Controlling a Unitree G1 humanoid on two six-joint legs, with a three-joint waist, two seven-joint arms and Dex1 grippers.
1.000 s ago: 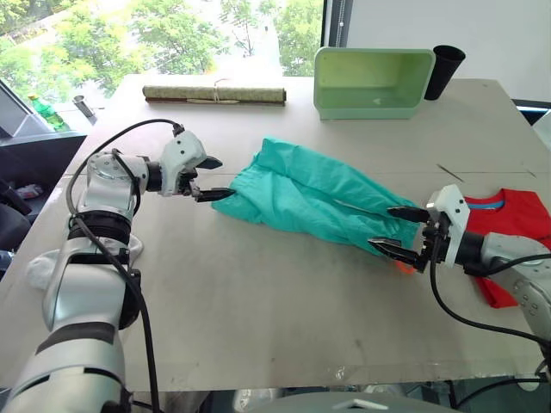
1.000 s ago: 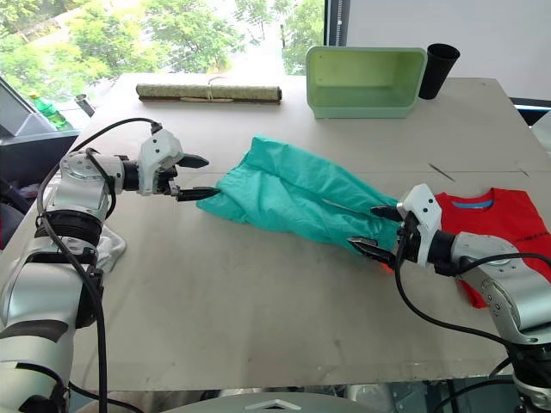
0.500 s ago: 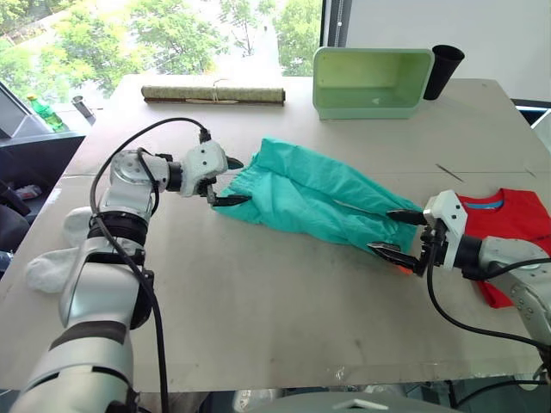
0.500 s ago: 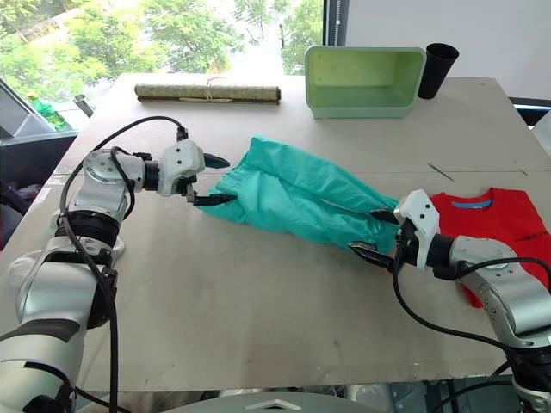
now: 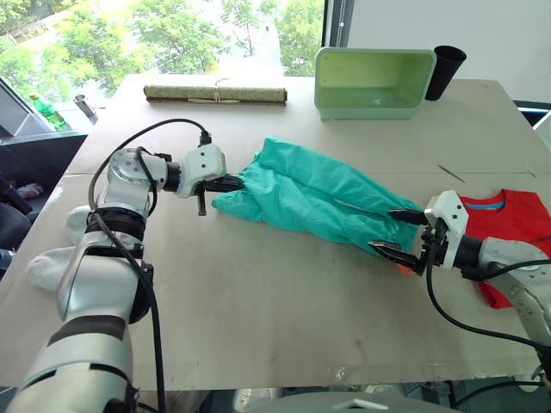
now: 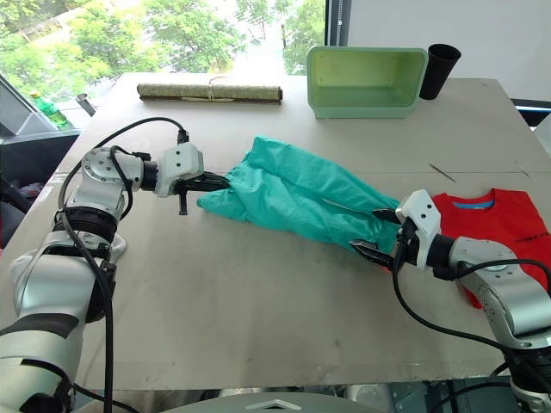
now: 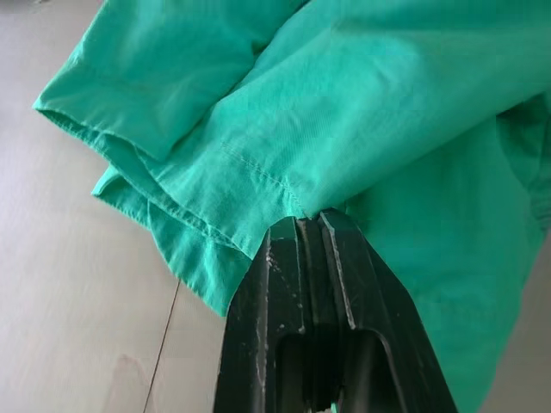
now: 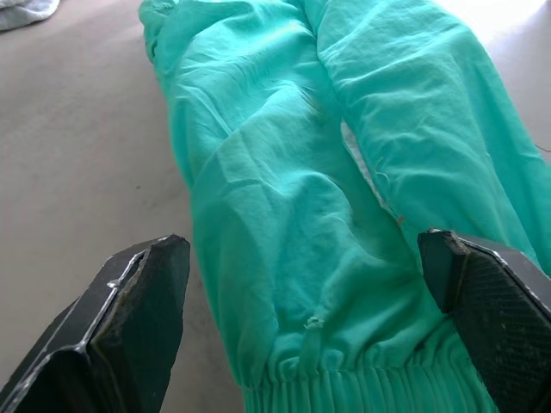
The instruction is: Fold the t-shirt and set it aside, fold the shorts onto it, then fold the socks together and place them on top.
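The shorts (image 5: 306,196) are lying stretched across the middle of the frame on the table (image 5: 258,301), leg hems toward the left, waistband toward the right. The left gripper (image 5: 231,182) is being held closed on a leg hem at the left end of the cloth; in the left wrist view the fingers (image 7: 297,249) are pinched together with the stitched edge caught between them. The right gripper (image 5: 396,232) is being held wide open at the waistband, one finger above the gathered elastic and one below, with nothing gripped yet. The shirt (image 5: 508,225) is lying at the right edge of the frame, partly behind the right arm. A sock (image 5: 47,262) is lying at the left edge.

The step in hand is judged to be taking hold of both ends of the shorts for folding. It would be done well if the right fingers were closed on the full thickness of the waistband, so that both layers are being lifted together, and if the cloth were kept lightly taut between the two grips.

No readable writing, brand or label is being shown.
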